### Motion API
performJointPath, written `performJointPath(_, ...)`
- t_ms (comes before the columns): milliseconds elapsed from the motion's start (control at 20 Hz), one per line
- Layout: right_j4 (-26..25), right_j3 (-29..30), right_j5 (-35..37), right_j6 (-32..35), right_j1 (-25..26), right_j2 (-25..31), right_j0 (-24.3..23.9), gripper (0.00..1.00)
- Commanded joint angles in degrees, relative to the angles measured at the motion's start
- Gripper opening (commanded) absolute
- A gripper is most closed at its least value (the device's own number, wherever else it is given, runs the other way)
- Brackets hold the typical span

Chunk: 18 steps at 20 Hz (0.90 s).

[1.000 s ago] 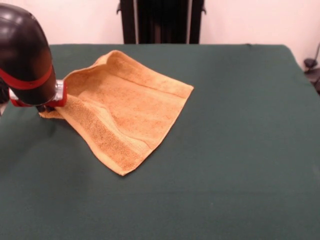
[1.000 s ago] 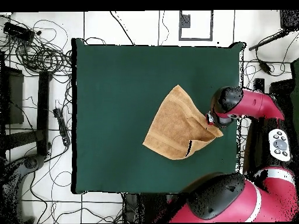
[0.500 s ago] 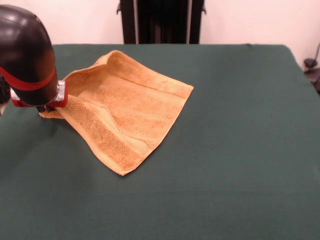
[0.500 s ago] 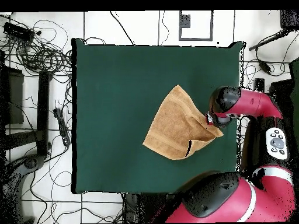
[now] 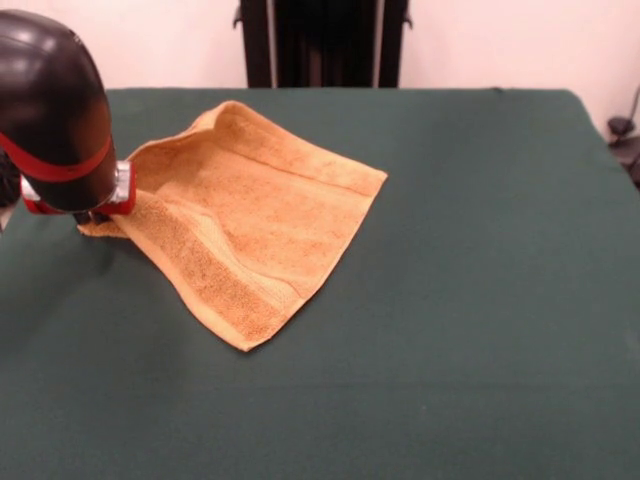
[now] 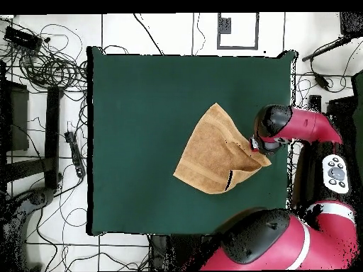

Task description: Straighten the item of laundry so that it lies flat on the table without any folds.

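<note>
Dark green felt covers my desk point(image 5: 480, 300) from edge to edge, smooth and even across its wide bare stretch. From the front, a pale wall runs behind it, with a black upright stand point(image 5: 322, 42) at the far edge of the desk. From overhead, the desk point(image 6: 142, 106) sits on a light tiled floor point(image 6: 170, 32), with tangles of black cable point(image 6: 42, 64) off one side of it and more dark gear past the other side.

The towel point(image 5: 250, 225) is the one thing on the felt, golden-orange terry, lying toward the side of the desk where my arm is. It is not flat: the edge next to my arm stands up in a curled ridge, and a soft crease runs through the middle. The corner away from my arm lies flat on the felt, and a woven band shows along the lower edge. From overhead the towel point(image 6: 215, 152) reads as a lopsided diamond with one point reaching to my wrist.

My gripper point(image 5: 92, 214) is down at that raised corner, tucked under the fat black and red arm point(image 5: 50, 110), touching the cloth. It is closed, but with the arm over it I cannot tell whether it is clamped on the towel; overhead, the gripper point(image 6: 255, 145) is only a red spot at the towel's point
</note>
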Motion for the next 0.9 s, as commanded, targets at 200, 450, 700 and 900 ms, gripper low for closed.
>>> performJointPath(200,-6.6,2.2,-42.3,7.9,23.5,6.8,0.5,0.0)
performJointPath(450,-6.6,2.5,-43.4,9.3,23.5,6.5,0.6,0.0)
performJointPath(700,-6.7,2.5,-43.6,9.4,23.5,6.4,0.7,0.0)
performJointPath(900,-6.6,2.5,-43.7,9.5,23.5,6.4,0.7,0.0)
